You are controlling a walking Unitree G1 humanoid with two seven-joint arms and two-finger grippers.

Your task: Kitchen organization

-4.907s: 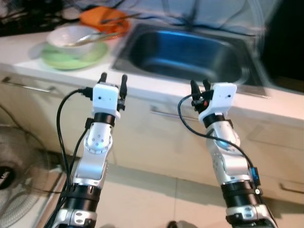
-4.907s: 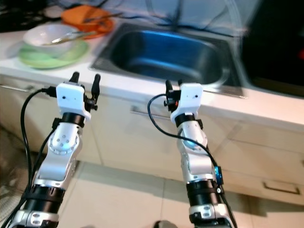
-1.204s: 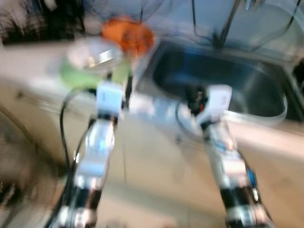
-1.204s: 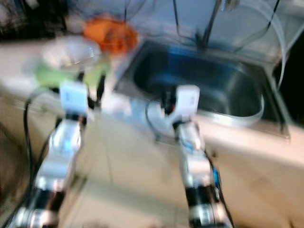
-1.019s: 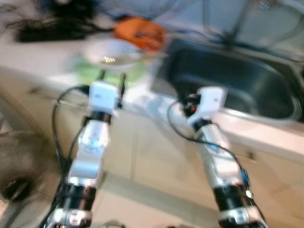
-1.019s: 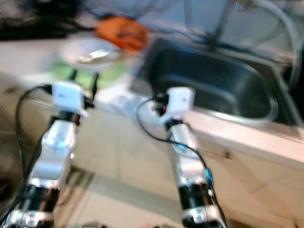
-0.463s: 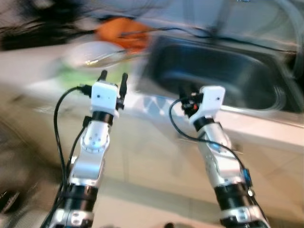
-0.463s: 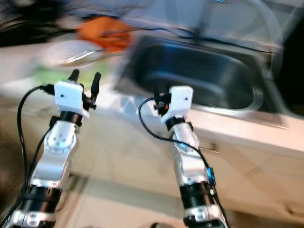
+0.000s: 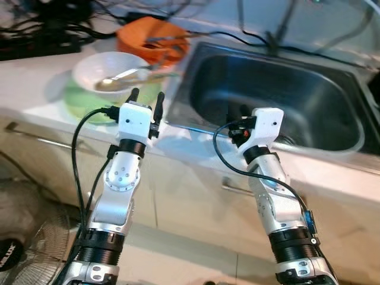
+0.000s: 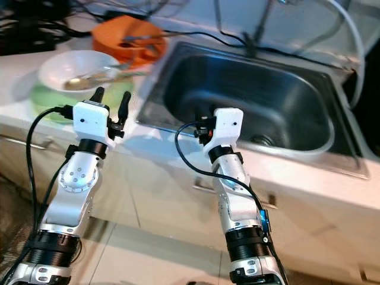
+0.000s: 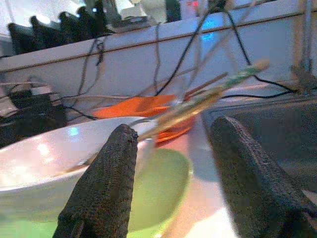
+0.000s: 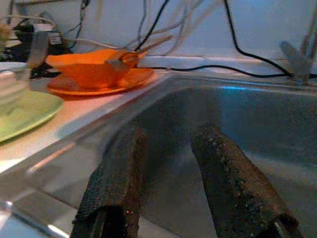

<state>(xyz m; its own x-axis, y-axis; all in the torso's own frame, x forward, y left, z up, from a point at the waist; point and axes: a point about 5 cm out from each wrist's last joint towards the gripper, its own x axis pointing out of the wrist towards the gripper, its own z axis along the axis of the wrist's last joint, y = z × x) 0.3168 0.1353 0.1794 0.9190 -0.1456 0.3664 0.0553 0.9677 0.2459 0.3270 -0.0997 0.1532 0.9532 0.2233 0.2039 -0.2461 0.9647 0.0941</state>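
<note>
We are standing before a pale countertop (image 9: 35, 89) with a stainless steel sink (image 9: 279, 101) let into it, both arms raised in front of us.

At about ten o'clock, a white bowl (image 9: 110, 71) is sitting on a green plate (image 9: 80, 104), with a metal spoon (image 9: 116, 80) lying in the bowl and chopsticks (image 11: 213, 91) resting across its rim toward the sink. Farther back, at about eleven o'clock, an orange bowl (image 9: 151, 38) is standing on an orange plate (image 12: 99, 84) near the sink's far left corner, with utensils lying in it. Black cables (image 9: 53, 29) are trailing along the wall behind the dishes.

We are holding our left gripper (image 9: 146, 98) about level, pointing forward, just at the counter's front edge, beside the green plate. Its two black fingers (image 11: 104, 183) are spread well apart and gripping nothing; in the left wrist view the white bowl and green plate are showing between them.

At about one o'clock, we are holding our right gripper (image 10: 205, 116) over the sink's front rim. Its fingers (image 12: 223, 173) are parted by a narrower gap, with nothing between them, and are pointing into the basin. A drain (image 10: 261, 141) is sitting in the sink floor just past it.
</note>
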